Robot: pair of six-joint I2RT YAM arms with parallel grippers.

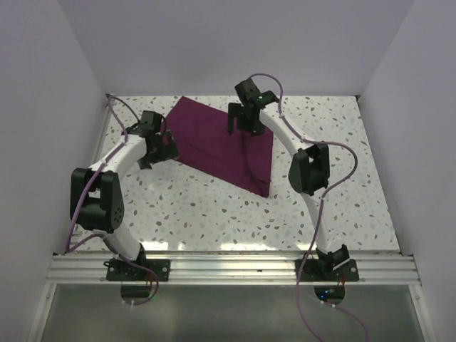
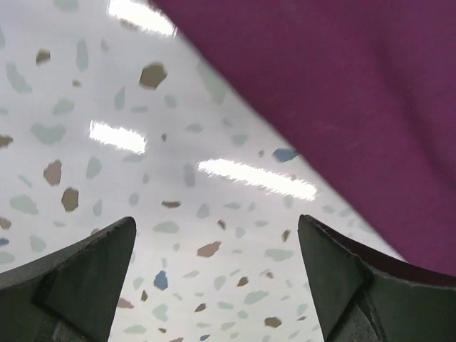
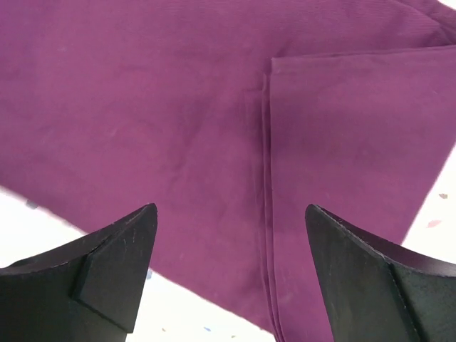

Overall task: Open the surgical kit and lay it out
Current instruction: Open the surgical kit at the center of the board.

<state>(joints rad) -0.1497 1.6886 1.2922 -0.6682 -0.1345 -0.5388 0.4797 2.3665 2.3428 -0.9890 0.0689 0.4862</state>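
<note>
Speckled table (image 1: 214,206), arms arched forward, left fingers (image 2: 78,285) apart beside maroon cloth (image 1: 221,146), right fingers (image 3: 100,278) apart above it.

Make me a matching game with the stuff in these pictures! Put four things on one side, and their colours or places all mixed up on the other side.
Things:
1. cloth
2. table
3. left gripper
4. right gripper

Colours and places:
A. white with little speckles
B. open, right above a folded edge of the cloth
C. dark purple
D. open, above bare table, just beside the cloth's edge

Right pairs: 1-C, 2-A, 3-D, 4-B.
</note>
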